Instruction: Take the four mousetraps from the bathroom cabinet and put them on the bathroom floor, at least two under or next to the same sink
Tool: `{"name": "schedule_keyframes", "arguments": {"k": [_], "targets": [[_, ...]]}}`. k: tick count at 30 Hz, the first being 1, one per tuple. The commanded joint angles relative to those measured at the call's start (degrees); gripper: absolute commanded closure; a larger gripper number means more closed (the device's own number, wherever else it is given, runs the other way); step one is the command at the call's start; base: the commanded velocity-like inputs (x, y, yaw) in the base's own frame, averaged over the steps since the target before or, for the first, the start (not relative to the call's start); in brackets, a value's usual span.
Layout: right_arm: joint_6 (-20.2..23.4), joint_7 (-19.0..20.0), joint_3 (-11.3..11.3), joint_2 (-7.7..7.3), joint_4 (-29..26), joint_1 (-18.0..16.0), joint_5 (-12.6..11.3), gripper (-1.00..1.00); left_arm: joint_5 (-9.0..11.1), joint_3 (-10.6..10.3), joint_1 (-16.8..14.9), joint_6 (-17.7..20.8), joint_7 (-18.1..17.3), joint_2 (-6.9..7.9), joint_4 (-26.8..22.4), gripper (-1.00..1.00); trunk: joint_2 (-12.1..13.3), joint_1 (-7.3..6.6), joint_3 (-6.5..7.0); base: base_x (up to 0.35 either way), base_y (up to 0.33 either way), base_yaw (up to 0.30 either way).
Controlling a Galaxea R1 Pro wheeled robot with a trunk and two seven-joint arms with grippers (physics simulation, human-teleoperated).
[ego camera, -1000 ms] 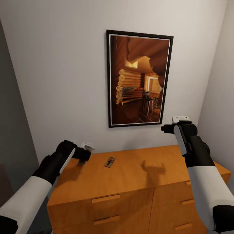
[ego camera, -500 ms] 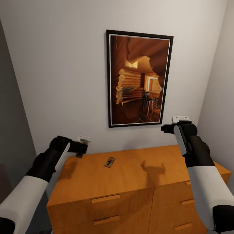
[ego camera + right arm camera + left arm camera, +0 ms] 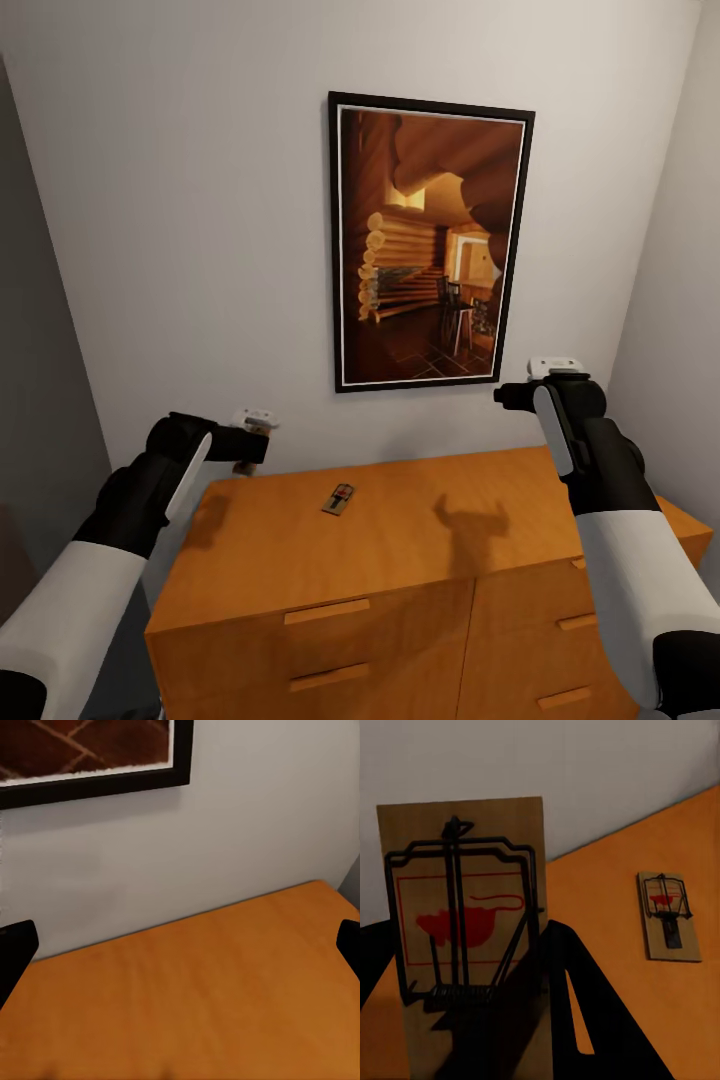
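Now the left gripper point(image 3: 243, 452) grips a flat brown wood mousetrap point(image 3: 465, 937) w/ black wire; right gripper point(image 3: 180, 945) is wide open, empty, over the orange-brown wooden cabinet point(image 3: 400, 560).

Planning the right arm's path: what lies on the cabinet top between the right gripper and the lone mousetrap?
Only bare cabinet top, crossed by the right gripper's shadow, lies before the mousetrap, per the head view.

A mousetrap point(image 3: 338, 498) lies flat on the orange cabinet point(image 3: 400, 560) top, below a framed picture point(image 3: 430, 243). The left end effector point(image 3: 243, 447) hovers at the cabinet's left rear corner; the right end effector point(image 3: 515, 393) hangs raised above its right side.
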Motion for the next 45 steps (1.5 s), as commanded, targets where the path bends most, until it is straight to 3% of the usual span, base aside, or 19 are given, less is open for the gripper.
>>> {"name": "schedule_keyframes", "arguments": {"k": [1, 9, 15, 20, 24, 28, 30, 39, 45], "targets": [[0.18, -0.53, 0.06, -0.01, -0.05, -0.05, -0.62, -1.00, -0.07, -0.12, -0.06, 0.23, -0.11, 0.05, -0.09, 1.00, -0.05, 0.00, -0.08, 0.000, 0.000, 0.123], [0.18, -0.49, 0.29, 0.69, -0.09, -0.05, -0.80, -1.00, -0.30, -0.53, -0.03, 0.23, -0.11, -0.63, -0.34, 1.00, -0.05, 0.00, -0.08, 0.000, 0.000, 0.232], [0.18, -0.54, 0.32, 0.81, 2.04, -0.05, -0.97, -1.00, -0.27, -0.95, -0.05, 0.23, -0.12, -3.48, -1.88, 1.00, -0.05, 0.00, -0.08, 0.000, 0.000, 0.269], [0.18, -0.58, 0.32, 2.56, 8.02, -0.05, -0.88, -1.00, -0.24, -1.25, -0.06, 0.23, -0.11, -8.91, -3.31, 1.00, -0.05, 0.00, -0.08, 0.000, 0.000, 0.271], [-0.50, -0.53, 0.32, 3.51, 12.08, -0.05, -0.88, -1.00, -1.12, -1.37, -0.06, 0.23, -0.05, -15.30, -3.52, 1.00, -0.05, 0.00, -0.08, 0.000, 0.000, 0.271], [-1.11, -0.52, 0.39, 3.79, 13.56, -0.05, -0.92, -1.00, -2.84, -1.36, -0.06, 0.23, -0.09, -18.49, -3.80, 1.00, -0.05, 0.00, -0.08, 0.000, 0.000, 0.271], [-1.24, -0.50, 0.40, 4.25, 13.87, -0.05, -0.94, -1.00, -3.22, -1.35, -0.07, 0.23, -0.05, -19.08, -4.20, 1.00, -0.05, 0.00, -0.08, 0.000, 0.000, 0.271], [-3.11, -0.52, 0.41, 7.02, 17.77, -0.05, -0.79, -1.00, -3.21, -1.33, -0.62, 0.23, -0.01, -19.08, -7.70, 1.00, -0.05, 0.00, -0.08, 0.000, 0.000, 0.271], [-6.50, -0.50, 0.41, 8.34, 20.95, -0.05, -0.27, -1.00, -2.90, -1.27, -5.75, 0.23, 0.14, -19.08, -0.73, 1.00, -0.05, 0.00, -0.08, 0.000, 0.000, 0.271]]}}
